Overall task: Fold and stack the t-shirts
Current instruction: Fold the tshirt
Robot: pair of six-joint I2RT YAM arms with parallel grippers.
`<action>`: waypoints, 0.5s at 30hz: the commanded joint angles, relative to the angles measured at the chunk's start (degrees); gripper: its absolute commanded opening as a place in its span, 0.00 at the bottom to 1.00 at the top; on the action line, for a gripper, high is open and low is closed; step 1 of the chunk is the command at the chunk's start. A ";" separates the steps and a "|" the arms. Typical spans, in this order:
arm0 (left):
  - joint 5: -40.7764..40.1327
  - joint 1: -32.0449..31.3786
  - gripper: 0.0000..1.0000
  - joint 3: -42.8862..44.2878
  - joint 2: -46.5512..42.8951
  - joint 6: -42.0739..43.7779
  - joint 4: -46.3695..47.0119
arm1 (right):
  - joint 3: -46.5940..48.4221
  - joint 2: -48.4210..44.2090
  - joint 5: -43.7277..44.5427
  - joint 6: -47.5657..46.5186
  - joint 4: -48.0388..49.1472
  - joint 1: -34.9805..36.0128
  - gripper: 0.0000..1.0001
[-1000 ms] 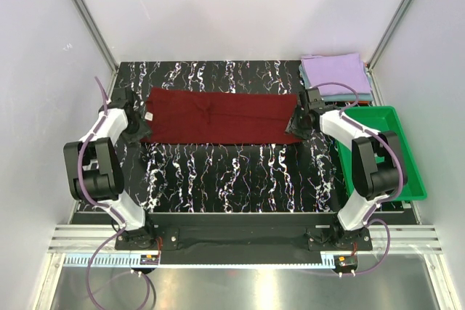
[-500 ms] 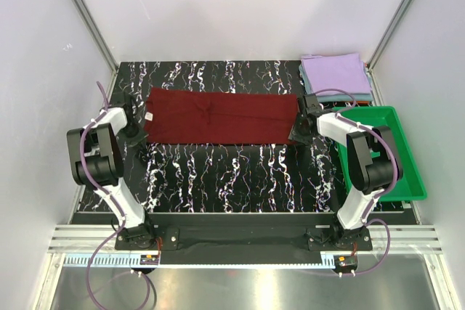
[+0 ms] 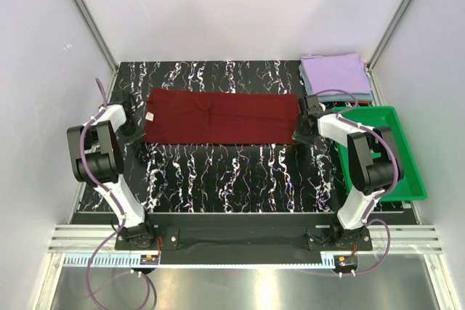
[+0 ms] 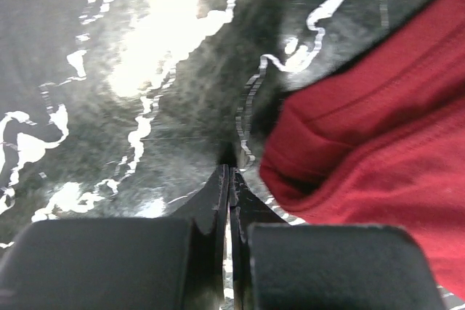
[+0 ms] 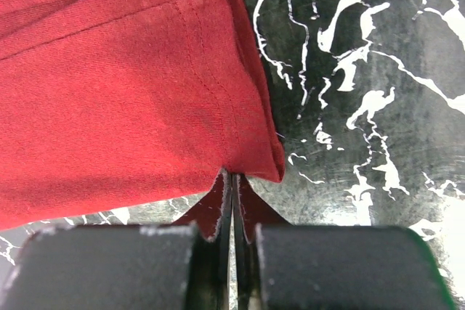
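Left gripper (image 4: 229, 173): closed, empty, beside edge of tee (image 4: 378, 143). Right gripper (image 5: 231, 176): apparently clamped on its hem corner, likely drawing it flat for folding.

The dark maroon t-shirt (image 3: 221, 117) lies flat, folded into a long band across the far middle, with its small white neck label (image 3: 149, 115) at the left end. In the far right corner a folded lavender t-shirt (image 3: 336, 72) rests on a grey-blue one (image 3: 361, 96).

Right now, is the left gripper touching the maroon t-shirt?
Apart. In the left wrist view, a strip of bare marbled table separates the shut left gripper from the rolled edge of the maroon t-shirt.
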 commanded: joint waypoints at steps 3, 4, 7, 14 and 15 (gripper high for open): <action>-3.35 1.55 0.00 2.75 -0.90 -0.49 -1.37 | -3.60 -2.30 2.99 0.85 -2.85 -0.44 0.00; -3.35 1.73 0.00 2.66 -0.73 -0.49 -1.37 | -4.04 -2.74 2.37 1.29 -2.76 -0.44 0.00; -3.61 2.25 0.00 2.92 -0.64 -0.83 -1.81 | -6.15 -5.03 0.43 3.31 -2.76 -0.44 0.00; 2.61 2.61 0.22 6.53 -7.83 1.35 -0.16 | -8.79 -11.34 -1.32 5.07 -5.83 -0.44 0.32; 4.63 2.43 0.33 6.79 -10.28 2.23 2.29 | -8.53 -12.58 -1.94 5.07 -6.19 -0.44 0.38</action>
